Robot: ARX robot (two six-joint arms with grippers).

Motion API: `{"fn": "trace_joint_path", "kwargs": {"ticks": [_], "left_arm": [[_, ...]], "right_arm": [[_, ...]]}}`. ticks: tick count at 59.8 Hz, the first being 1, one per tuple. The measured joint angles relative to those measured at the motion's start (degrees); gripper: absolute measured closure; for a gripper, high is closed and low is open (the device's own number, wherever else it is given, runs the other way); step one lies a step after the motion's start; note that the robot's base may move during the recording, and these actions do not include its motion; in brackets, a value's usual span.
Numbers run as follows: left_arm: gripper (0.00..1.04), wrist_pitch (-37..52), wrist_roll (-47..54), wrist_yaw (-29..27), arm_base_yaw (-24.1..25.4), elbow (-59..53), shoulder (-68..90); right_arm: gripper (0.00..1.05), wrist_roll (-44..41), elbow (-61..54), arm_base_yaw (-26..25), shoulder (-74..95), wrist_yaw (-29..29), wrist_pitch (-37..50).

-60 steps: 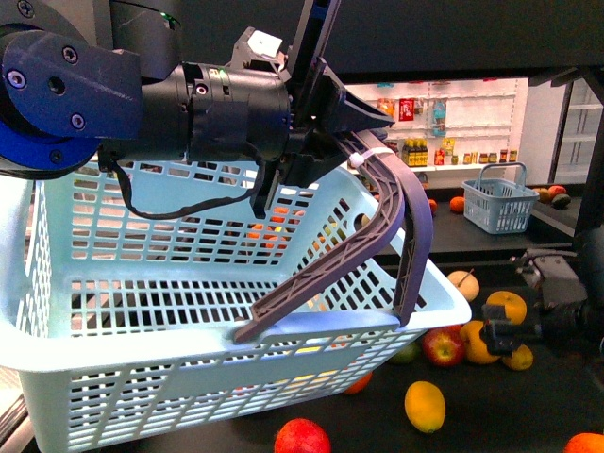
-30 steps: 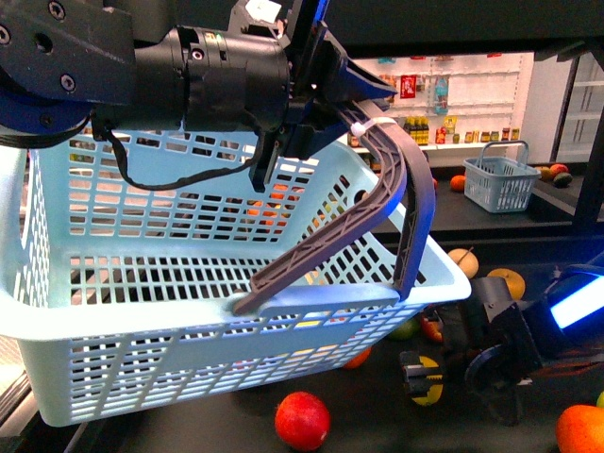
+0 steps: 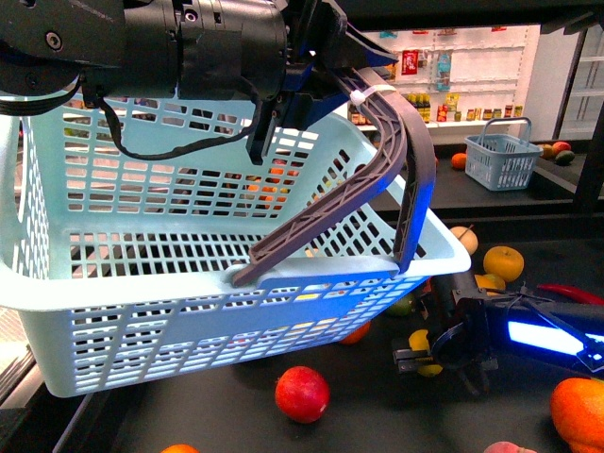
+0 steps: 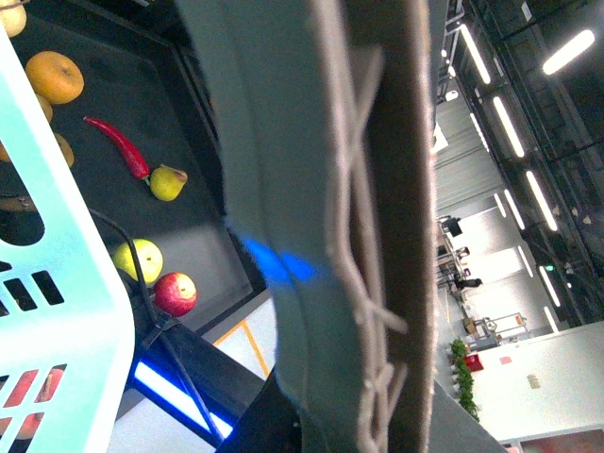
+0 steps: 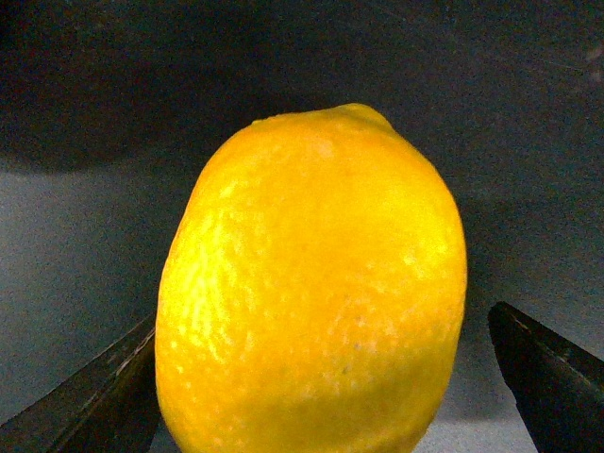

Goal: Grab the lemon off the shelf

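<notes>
right gripper [image 3: 418, 356] sits low on the shelf [image 3: 377, 420] tray, its jaws wide around the lemon [image 5: 311, 283]; one finger [image 5: 94, 396] is just beside the peel, the other well apart; left gripper [image 3: 354, 80] is clamped on the handle [image 3: 415, 179] of a pale blue basket [image 3: 142, 283]; the basket hangs over the left of the tray and hides fruit behind it; a red apple [image 3: 302, 393] lies near and left of the lemon; an orange [image 3: 578, 411] lies near right
</notes>
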Motion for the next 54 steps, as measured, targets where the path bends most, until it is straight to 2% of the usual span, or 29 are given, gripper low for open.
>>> {"fn": "trace_joint_path", "kwargs": {"ticks": [12, 14, 15, 17, 18, 19, 21, 22, 34, 39, 54], "left_arm": [[0.97, 0.0, 0.0, -0.02, 0.0, 0.0, 0.0], [0.97, 0.0, -0.02, -0.02, 0.0, 0.0, 0.0], [0.97, 0.0, 0.0, 0.0, 0.0, 0.0, 0.0], [0.97, 0.0, 0.0, 0.0, 0.0, 0.0, 0.0], [0.97, 0.0, 0.0, 0.0, 0.0, 0.0, 0.0], [0.97, 0.0, 0.0, 0.02, 0.0, 0.0, 0.0], [0.97, 0.0, 0.0, 0.02, 0.0, 0.0, 0.0], [0.97, 0.0, 0.0, 0.04, 0.0, 0.0, 0.0], [0.97, 0.0, -0.02, 0.02, 0.0, 0.0, 0.0], [0.97, 0.0, -0.02, 0.02, 0.0, 0.0, 0.0], [0.97, 0.0, -0.02, 0.04, 0.0, 0.0, 0.0]], "right_arm": [[0.08, 0.37, 4.52, 0.13, 1.95, -0.04, -0.66], [0.11, 0.42, 4.81, 0.13, 1.95, -0.02, -0.68], [0.17, 0.59, 5.29, 0.13, 1.95, -0.04, -0.68], [0.22, 0.61, 5.66, 0.13, 1.95, -0.04, -0.66], [0.22, 0.61, 5.66, 0.13, 1.95, -0.04, -0.66], [0.27, 0.63, 5.81, 0.13, 1.92, -0.04, -0.52], [0.27, 0.63, 5.81, 0.13, 1.92, -0.04, -0.52], [0.32, 0.63, 5.9, 0.13, 1.92, -0.28, -0.35], [0.34, 1.16, 5.9, 0.11, 1.79, -1.09, -1.29], [0.34, 1.57, 0.2, 0.0, -1.4, -1.29, 2.05], [0.34, 1.29, -29.07, -1.92, -20.79, -1.42, 16.63]]}}
